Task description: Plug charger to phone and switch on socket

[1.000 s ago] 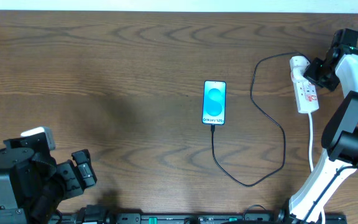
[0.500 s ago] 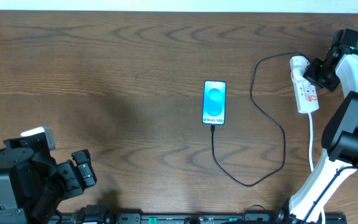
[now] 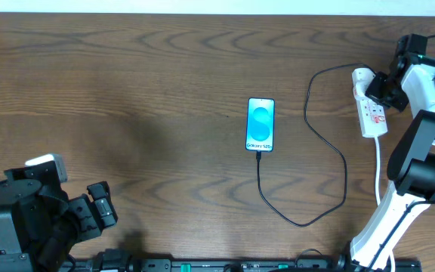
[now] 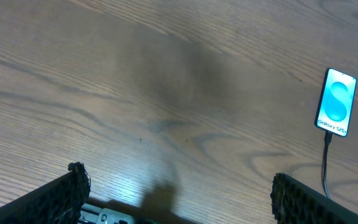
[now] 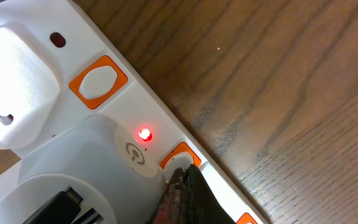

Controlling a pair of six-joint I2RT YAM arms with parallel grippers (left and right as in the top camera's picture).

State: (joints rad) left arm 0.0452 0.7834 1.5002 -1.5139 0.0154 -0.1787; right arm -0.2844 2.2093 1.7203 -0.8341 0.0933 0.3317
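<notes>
The phone (image 3: 260, 125) lies mid-table, its light-blue screen lit; it also shows in the left wrist view (image 4: 336, 102). The thin black charger cable (image 3: 331, 143) runs from the phone's bottom edge, loops right and up to the white socket strip (image 3: 371, 113) at the far right. My right gripper (image 3: 384, 89) is over the strip, its fingers shut, and the tips (image 5: 185, 180) press on an orange-rimmed switch (image 5: 178, 157). A red light (image 5: 145, 133) glows on the white strip. My left gripper (image 4: 176, 202) is open and empty near the front left edge.
The strip's white cord (image 3: 377, 170) runs toward the front beside my right arm's base (image 3: 421, 181). A second switch (image 5: 97, 81) sits further along the strip. Bare wooden table (image 3: 127, 91) lies left of the phone.
My right gripper has barely moved over the strip. The phone, the cable and the left arm have not moved.
</notes>
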